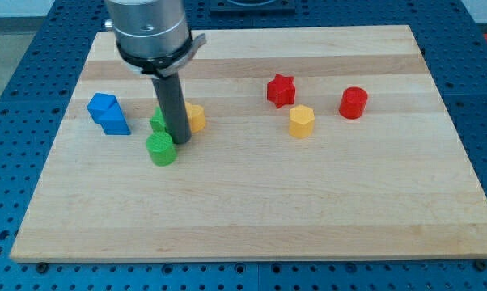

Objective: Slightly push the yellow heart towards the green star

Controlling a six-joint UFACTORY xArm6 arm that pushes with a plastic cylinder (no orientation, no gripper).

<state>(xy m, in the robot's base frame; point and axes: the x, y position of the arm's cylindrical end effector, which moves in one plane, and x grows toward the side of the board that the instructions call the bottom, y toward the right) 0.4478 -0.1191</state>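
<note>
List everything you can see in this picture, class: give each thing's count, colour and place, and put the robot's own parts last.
Board: one, pale wood, fills most of the view, on a blue perforated table.
Blue blocks: two, a cube and a triangle, touching, the view's left.
Green cylinder: one, left of centre, just left of my tip.
Green block: one, partly hidden behind the rod, shape unclear.
Yellow block: one, right of the rod, partly hidden, shape unclear.
Red star: one, right of centre, towards the view's top.
Yellow hexagon block: one, below and right of the red star.
Red cylinder: one, the view's right.
My tip: one, dark rod's end, between the green cylinder and the yellow block.
</note>
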